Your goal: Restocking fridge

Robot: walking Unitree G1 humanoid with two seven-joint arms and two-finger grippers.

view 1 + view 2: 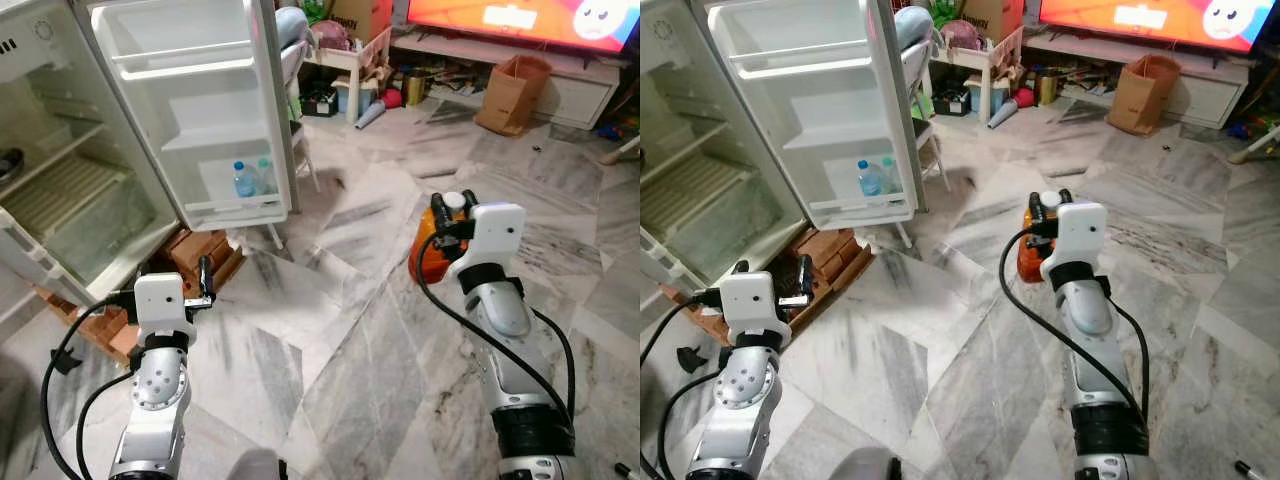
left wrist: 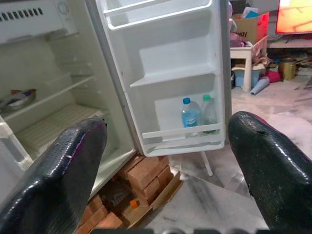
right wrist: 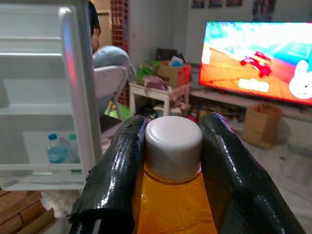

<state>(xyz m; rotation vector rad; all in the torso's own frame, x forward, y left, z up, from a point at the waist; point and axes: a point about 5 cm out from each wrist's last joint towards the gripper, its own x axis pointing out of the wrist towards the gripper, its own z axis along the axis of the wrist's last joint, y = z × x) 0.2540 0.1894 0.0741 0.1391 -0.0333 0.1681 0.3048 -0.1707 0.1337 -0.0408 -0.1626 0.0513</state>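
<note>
An orange bottle point(image 1: 425, 248) with a white cap point(image 3: 173, 141) is held upright in my right gripper point(image 3: 171, 146), whose two black fingers press on its neck from both sides. It hangs above the marble floor, right of the fridge. The white fridge point(image 1: 60, 180) stands open at the left, its door point(image 1: 200, 100) swung wide. Two water bottles point(image 2: 197, 113) stand in the door's lowest shelf. My left gripper point(image 2: 168, 161) is open, held low in front of the fridge and pointing at the door, with nothing between its fingers point(image 2: 63, 170).
Stacked bricks point(image 1: 195, 258) lie on the floor under the fridge door. A white chair point(image 1: 292, 60) stands behind the door. Further back are a small white table point(image 1: 350, 60), a cardboard box point(image 1: 510, 92) and a lit TV point(image 1: 520, 18). Open marble floor point(image 1: 340, 330) lies ahead.
</note>
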